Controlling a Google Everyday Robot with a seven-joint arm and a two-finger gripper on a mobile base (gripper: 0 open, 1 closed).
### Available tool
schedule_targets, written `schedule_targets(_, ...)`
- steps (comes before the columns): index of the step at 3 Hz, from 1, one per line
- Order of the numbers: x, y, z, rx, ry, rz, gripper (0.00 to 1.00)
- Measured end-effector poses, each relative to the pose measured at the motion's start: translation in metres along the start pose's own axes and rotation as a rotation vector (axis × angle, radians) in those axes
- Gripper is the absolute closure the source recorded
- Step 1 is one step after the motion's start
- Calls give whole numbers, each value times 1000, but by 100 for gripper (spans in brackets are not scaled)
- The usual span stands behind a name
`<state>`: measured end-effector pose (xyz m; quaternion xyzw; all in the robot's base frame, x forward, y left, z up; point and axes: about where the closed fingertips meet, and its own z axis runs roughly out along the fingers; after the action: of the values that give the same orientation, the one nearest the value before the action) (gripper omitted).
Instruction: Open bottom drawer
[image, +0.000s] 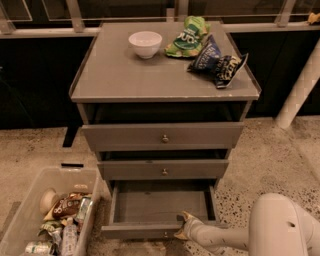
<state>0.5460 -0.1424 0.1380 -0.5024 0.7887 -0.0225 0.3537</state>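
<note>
**Grey bottom drawer (159, 206) standing open**

Speckled floor (272, 157) is carrying the cabinet (162, 169); its tabletop (150, 75) is holding a white bowl (145, 44), a green chip bag (187, 38) and a blue chip bag (216, 61). The gripper (182, 227) is resting at the pulled-out drawer's front lip, its grip impossible to tell.

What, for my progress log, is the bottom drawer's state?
Open: bottom drawer pulled out, tray exposed; claw at its front edge.

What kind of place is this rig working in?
Probably an office break area or a mock-up of one: grey drawer cabinet with chip bags and a bowl on top, a snack-filled bin on the speckled floor. The tool sits at the front edge of the open bottom drawer.
</note>
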Motion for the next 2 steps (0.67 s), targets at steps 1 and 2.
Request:
schedule_targets(1, -1, -1, -2, 0, 0, 0, 100)
schedule_targets(2, 4, 10, -6, -1, 1, 8, 100)
